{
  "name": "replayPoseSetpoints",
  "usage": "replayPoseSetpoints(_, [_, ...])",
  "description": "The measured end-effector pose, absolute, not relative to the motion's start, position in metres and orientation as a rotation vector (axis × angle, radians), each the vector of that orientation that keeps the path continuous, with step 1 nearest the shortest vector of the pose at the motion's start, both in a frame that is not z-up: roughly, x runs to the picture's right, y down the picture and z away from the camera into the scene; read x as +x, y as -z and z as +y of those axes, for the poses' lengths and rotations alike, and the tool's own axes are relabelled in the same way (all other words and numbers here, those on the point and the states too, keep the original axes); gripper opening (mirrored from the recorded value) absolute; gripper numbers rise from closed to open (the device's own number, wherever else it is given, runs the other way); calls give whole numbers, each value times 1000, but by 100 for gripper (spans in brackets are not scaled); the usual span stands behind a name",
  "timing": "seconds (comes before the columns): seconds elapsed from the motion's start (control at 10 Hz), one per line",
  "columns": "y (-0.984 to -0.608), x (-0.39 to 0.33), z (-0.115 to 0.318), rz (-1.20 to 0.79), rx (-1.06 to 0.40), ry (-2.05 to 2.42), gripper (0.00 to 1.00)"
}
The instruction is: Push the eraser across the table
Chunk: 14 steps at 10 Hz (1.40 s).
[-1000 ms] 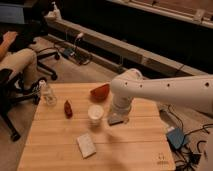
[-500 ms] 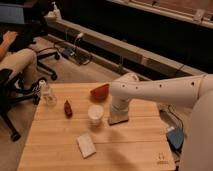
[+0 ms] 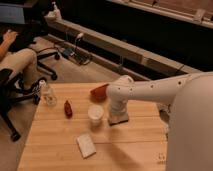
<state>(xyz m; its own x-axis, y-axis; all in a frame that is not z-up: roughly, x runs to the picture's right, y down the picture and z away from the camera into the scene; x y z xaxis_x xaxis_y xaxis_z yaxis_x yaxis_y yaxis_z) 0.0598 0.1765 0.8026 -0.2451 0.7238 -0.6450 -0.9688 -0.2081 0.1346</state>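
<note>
Pale wooden planks make up the desk (image 3: 135,142). White and thick, the robot arm (image 3: 155,90) reaches in from the right and bends down toward the desk's middle. There the claw (image 3: 118,118) hangs above the surface just right of the white cup (image 3: 95,114), its fingers drawn fully together. Whether they pinch anything cannot be told. The eraser does not show apart from the claw, whose lower end hides the planks beneath it. A cream block (image 3: 86,145) lies nearer, left of the claw. A dark red bottle (image 3: 68,108) and a clear bottle (image 3: 48,93) stand further left. An orange-red object (image 3: 99,91) lies beyond the cup.
</note>
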Motion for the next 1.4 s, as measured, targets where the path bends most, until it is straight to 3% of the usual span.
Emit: replayPoseSetpoints(1.4, [-839,47,198,632,-630,-1732,0])
